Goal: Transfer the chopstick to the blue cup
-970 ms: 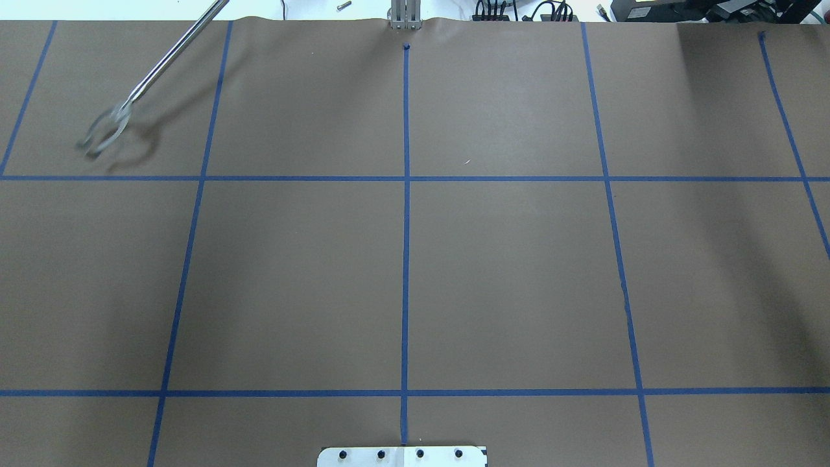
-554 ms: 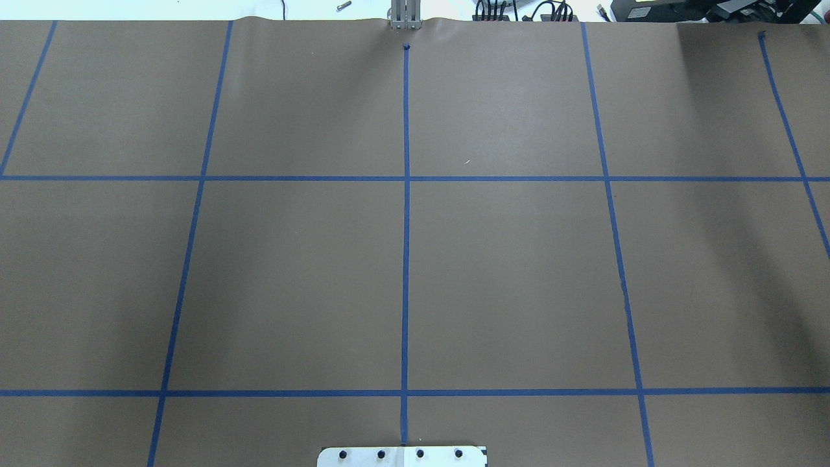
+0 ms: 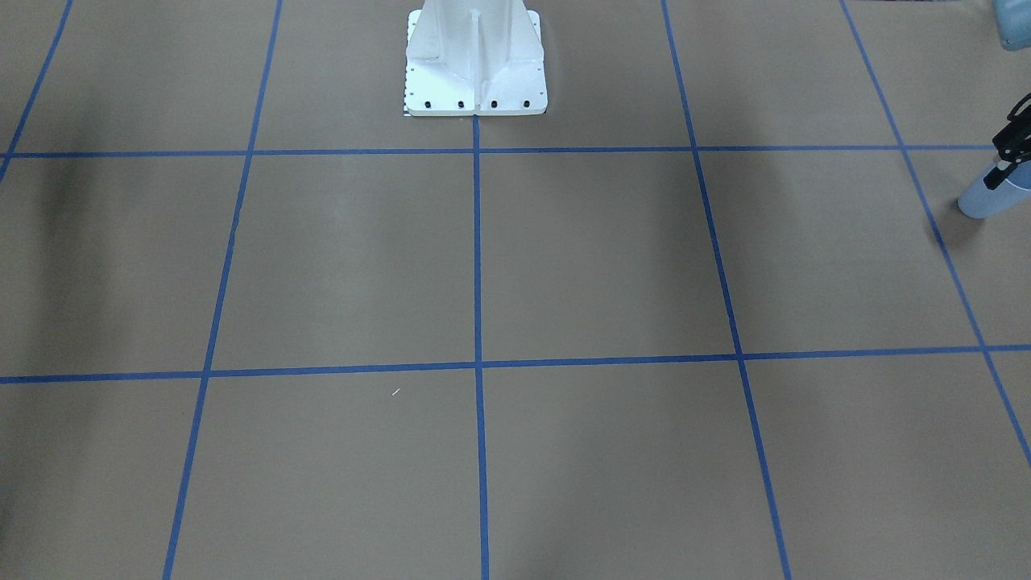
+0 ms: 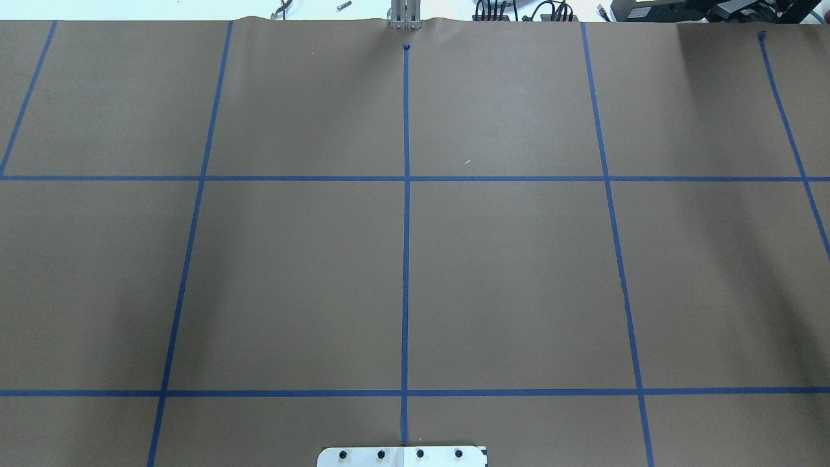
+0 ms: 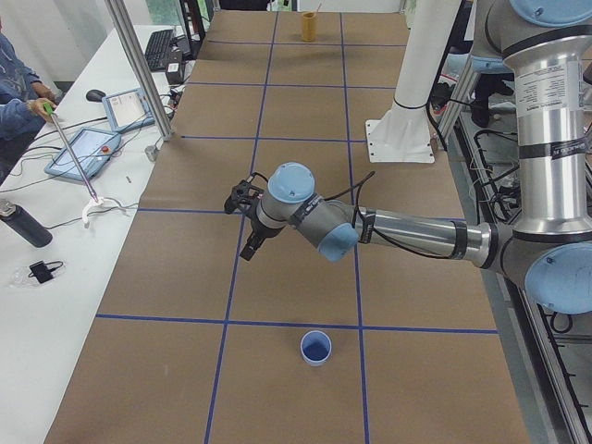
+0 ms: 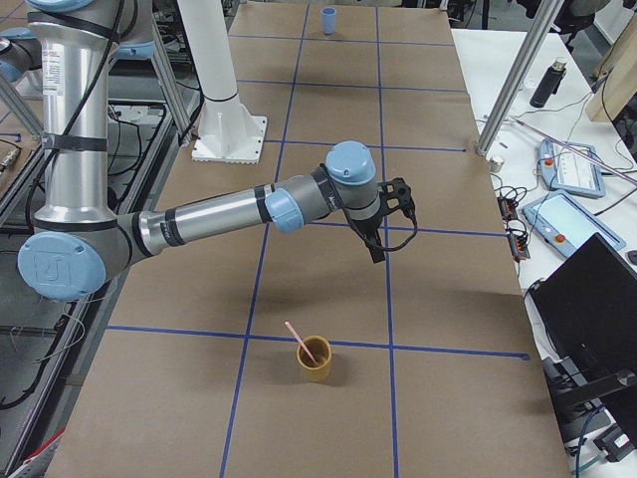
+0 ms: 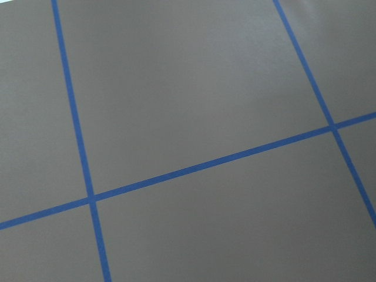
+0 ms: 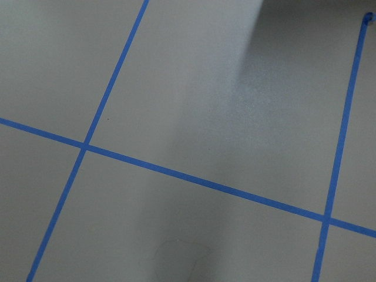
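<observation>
Confirms grabber tool [image 5: 91,198] now pulled off the mat [image 4: 519,259] versus a second ago, so looks ready to start: finds chopstick [image 6: 302,340] standing in tan cup [image 6: 315,363] near right claw [image 6: 376,251], blue cup [image 5: 315,348] near left claw [image 5: 251,244], can't tell either claw's opening.

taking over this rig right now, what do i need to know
Left gripper: hangs above the table, apart from both cups; open or shut cannot be told.
Right gripper: likewise, cannot be told.
Chopstick: leaning in the brown cup at the robot's right end.
Blue cup: upright, looks empty, at the left end.
Done: nothing yet.
Left: lift the chopstick out, carry it across, drop it in the blue cup.
</observation>
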Motion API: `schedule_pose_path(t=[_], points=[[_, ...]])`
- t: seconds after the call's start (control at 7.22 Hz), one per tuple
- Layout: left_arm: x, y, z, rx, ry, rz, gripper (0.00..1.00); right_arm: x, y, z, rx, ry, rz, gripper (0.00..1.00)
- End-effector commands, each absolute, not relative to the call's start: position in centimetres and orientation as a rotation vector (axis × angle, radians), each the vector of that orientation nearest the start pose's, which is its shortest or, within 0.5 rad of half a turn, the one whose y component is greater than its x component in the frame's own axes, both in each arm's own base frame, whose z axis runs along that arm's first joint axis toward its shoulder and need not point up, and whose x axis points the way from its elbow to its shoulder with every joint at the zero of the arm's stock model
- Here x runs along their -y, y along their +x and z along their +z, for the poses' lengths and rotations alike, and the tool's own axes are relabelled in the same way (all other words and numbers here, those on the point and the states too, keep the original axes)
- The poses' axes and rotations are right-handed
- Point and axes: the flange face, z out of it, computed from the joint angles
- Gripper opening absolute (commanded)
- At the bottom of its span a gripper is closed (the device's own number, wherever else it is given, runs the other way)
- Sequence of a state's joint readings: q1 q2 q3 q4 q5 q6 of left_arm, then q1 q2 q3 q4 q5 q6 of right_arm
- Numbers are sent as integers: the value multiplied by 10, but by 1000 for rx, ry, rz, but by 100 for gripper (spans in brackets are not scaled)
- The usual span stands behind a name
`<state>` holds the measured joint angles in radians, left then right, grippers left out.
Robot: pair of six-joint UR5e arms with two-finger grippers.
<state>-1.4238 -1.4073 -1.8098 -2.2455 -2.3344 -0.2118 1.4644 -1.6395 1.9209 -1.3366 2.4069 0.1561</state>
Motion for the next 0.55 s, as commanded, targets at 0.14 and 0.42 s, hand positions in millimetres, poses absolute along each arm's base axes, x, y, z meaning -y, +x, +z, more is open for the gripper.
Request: schedule_pose_path(t=[0.14,0.42], points=[[444,2,576,-834,557,213,98,468,-2,501,875,410,-213,100],[450,2,569,-833,573,213,98,471,-2,514,869,404,-201,100]])
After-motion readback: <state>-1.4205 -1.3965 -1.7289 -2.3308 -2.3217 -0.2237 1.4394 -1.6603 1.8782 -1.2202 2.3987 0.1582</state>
